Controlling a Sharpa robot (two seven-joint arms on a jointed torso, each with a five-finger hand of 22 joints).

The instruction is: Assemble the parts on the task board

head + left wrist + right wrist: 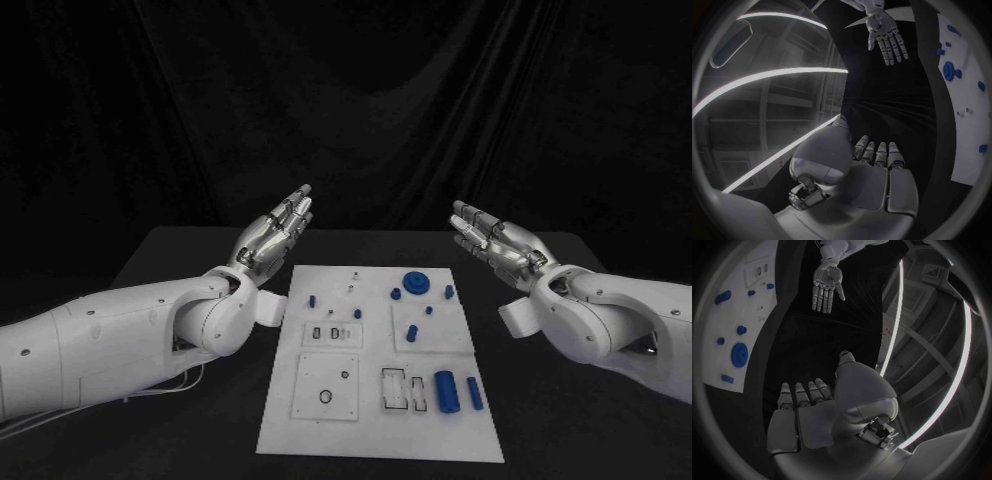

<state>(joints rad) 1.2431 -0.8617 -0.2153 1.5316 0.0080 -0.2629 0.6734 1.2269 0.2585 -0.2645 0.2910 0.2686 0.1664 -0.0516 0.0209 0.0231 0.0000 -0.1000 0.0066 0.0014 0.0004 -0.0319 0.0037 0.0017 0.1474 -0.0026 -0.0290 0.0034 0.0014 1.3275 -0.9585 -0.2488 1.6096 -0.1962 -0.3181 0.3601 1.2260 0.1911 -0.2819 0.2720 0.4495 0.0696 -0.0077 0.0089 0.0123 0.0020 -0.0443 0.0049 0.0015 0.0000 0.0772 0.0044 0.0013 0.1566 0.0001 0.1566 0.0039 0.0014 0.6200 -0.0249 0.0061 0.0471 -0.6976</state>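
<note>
The white task board (378, 440) lies in the middle of the black table, carrying several small blue parts: a round gear (417, 282) near its far edge, pegs (413, 332) around the middle and two cylinders (447, 390) near the front right. My left hand (274, 232) is raised left of the board's far end, fingers straight and apart, holding nothing. My right hand (490, 240) is raised on the opposite side, also flat and empty. The left wrist view shows my left hand (873, 160), the right hand (887, 35) and the board (967, 100). The right wrist view shows my right hand (807, 400) and the left hand (828, 282).
The board has recessed square plates (329, 385) and slots (405, 388) near the front. Bare black table (188, 250) surrounds it, with a black curtain behind. Both white forearms hang above the table on either side of the board.
</note>
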